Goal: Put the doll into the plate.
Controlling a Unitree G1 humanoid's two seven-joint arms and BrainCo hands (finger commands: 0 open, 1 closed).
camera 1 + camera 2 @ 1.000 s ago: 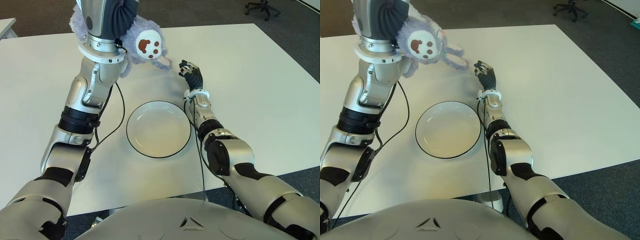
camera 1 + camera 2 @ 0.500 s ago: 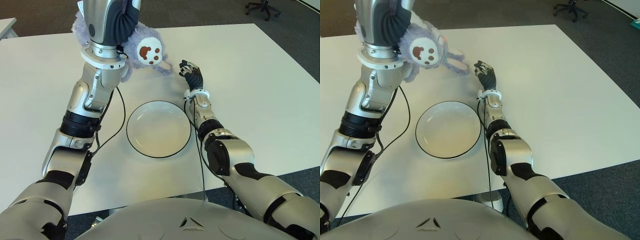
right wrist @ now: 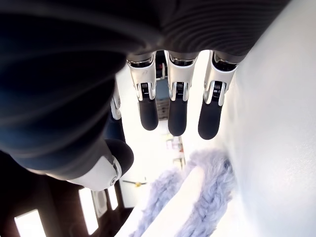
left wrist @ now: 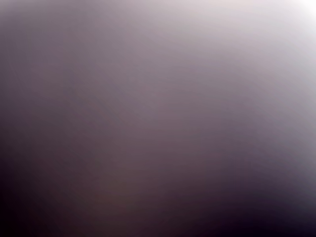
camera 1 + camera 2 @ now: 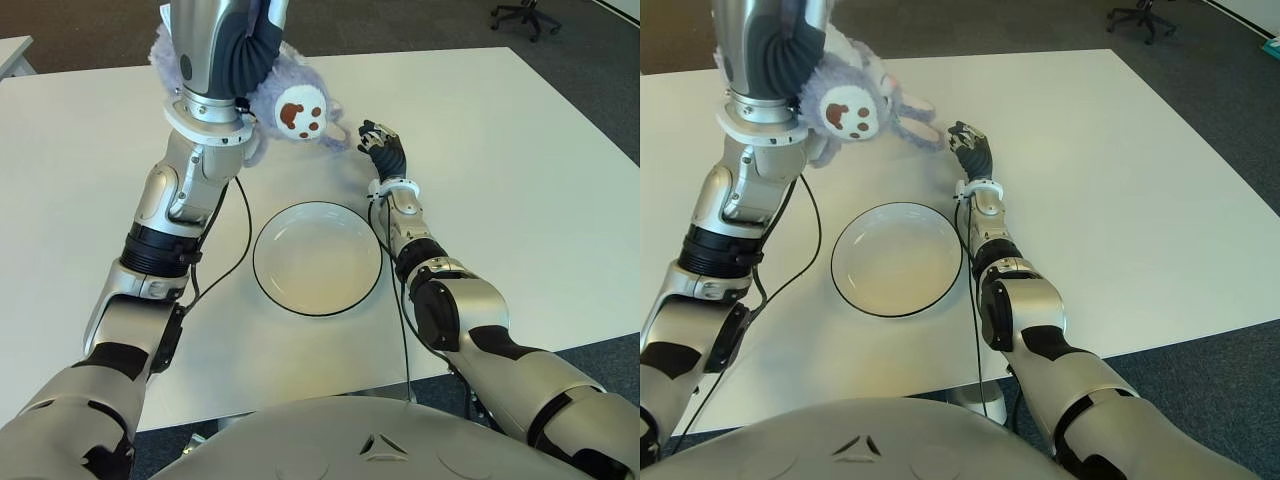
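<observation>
While clutched by left hand (image 5: 255, 30): doll (image 5: 295, 105), beyond plate (image 5: 317, 258).

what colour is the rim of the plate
Black: a thin dark line rings the white plate, clearest in the left eye view.

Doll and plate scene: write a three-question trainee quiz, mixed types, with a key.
1. True or false: the doll lies in the plate.
2. Which hand holds the doll? A) left hand B) right hand
3. Fill in: the right hand shows beyond the plate, with its fingers ____ and holding nothing.

Key: 1 false, it is held up beyond the plate; 2 A; 3 open.
</observation>
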